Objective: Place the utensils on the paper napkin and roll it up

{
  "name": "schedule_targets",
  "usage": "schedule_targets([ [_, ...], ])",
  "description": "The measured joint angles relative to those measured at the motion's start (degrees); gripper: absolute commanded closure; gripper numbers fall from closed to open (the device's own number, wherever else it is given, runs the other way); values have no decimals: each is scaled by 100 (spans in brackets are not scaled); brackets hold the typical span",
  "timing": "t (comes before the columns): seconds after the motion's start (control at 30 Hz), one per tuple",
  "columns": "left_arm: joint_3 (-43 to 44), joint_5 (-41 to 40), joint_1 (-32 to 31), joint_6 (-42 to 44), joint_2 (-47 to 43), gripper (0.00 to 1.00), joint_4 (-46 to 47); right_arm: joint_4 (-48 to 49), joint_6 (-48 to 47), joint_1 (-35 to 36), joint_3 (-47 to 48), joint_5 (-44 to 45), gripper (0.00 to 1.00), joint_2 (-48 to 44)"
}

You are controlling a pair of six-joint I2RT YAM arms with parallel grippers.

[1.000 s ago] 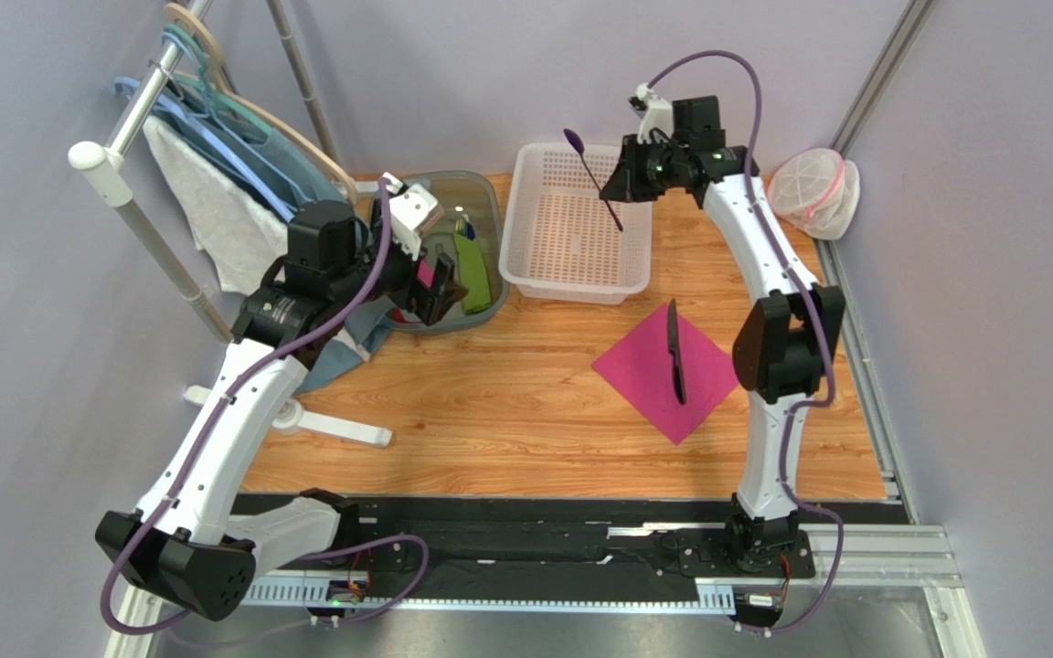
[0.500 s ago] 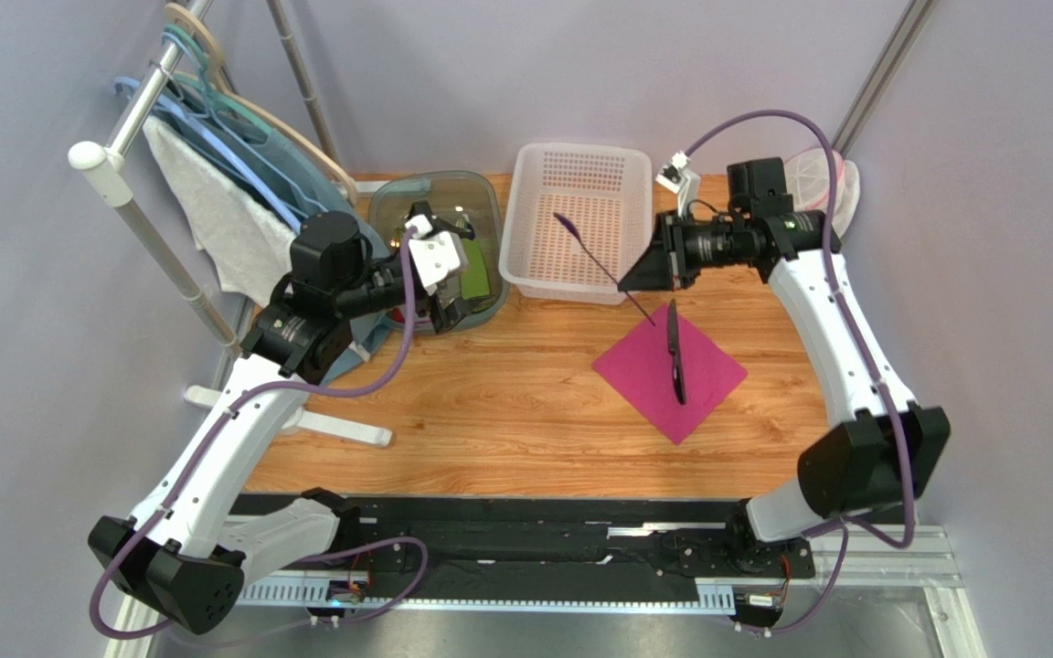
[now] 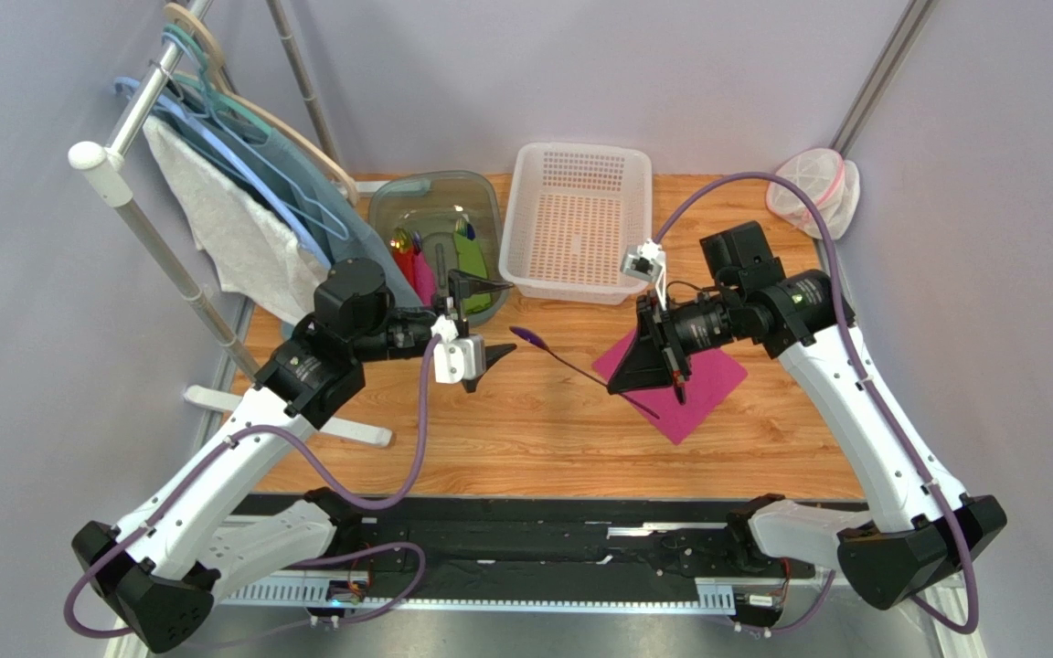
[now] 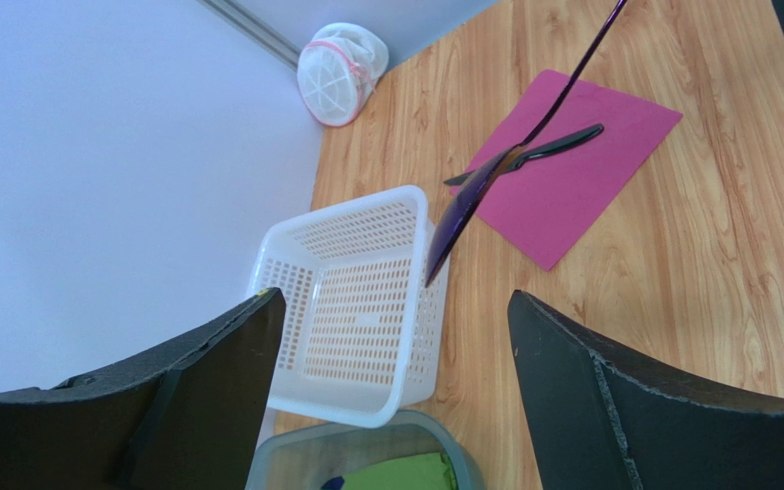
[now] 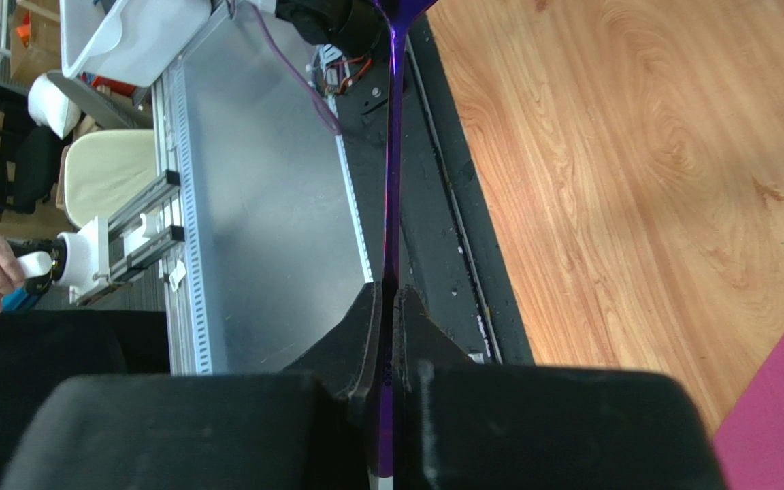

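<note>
The right wrist view's top edge cuts off the slim dark purple metal spoon (image 5: 391,153), and the right gripper (image 3: 632,380) partly hides the black plastic knife (image 4: 570,138) from above.

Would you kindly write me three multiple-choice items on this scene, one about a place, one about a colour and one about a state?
1. Where does the black knife lie? A on top of the pink napkin; B under it; C held in the air.
2. What colour is the spoon in the right claw? A green; B purple; C white.
3. How is the left claw? A shut on the knife; B shut, empty; C open, empty.
Key: 1 A, it rests across the sheet; 2 B, the gripped handle is purple; 3 C, its jaws stand wide apart with nothing between.
</note>
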Motion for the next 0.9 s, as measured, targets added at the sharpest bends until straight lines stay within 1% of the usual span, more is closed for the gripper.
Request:
schedule_targets([
  [0.03,0,-22,-68,26,0,22,-17,-11,-35,50,0,0,100,0],
  [0.1,0,-46,-195,61,0,27,-31,-35,-92,133,2,2,100,2],
  [0.2,0,-87,-404,111,0,39,-57,-107,-162,258,2,2,100,2],
  [0.23,0,-105,-450,120,0,48,-74,-118,-179,291,2,2,100,2],
  [0.3,0,-142,-527,114,0,58,-114,-125,-210,348,0,9,100,0],
  [0.33,0,-155,-557,127,0,68,-144,-127,-223,374,0,13,100,0],
  [0.4,4,-164,-595,129,7,77,-212,-129,-245,407,2,22,100,0],
  [0.43,11,-164,-612,140,13,90,-254,-129,-251,415,2,26,100,0],
  [0.47,24,-168,-634,164,28,97,-319,-133,-258,420,2,37,100,0],
  [0.5,33,-173,-638,155,37,99,-374,-155,-267,420,2,55,100,0],
  [0.53,39,-168,-638,170,42,100,-448,-186,-267,417,15,79,98,0],
  [0.57,39,-166,-638,151,39,100,-533,-203,-264,413,31,111,93,0],
  [0.6,39,-166,-638,125,37,100,-588,-223,-262,413,50,162,85,0],
  [0.63,44,-166,-638,74,37,100,-654,-249,-256,413,74,223,67,0],
  [0.67,61,-164,-638,20,37,100,-726,-264,-240,415,98,284,58,0],
  [0.73,170,-144,-647,-190,52,100,-911,-236,-197,417,190,520,45,0],
  [0.83,527,-168,-660,-686,120,100,-1370,-70,-133,420,358,1115,30,-55],
  [0.9,802,-247,-656,-1093,275,100,-1681,227,-136,435,378,1600,28,-249],
])
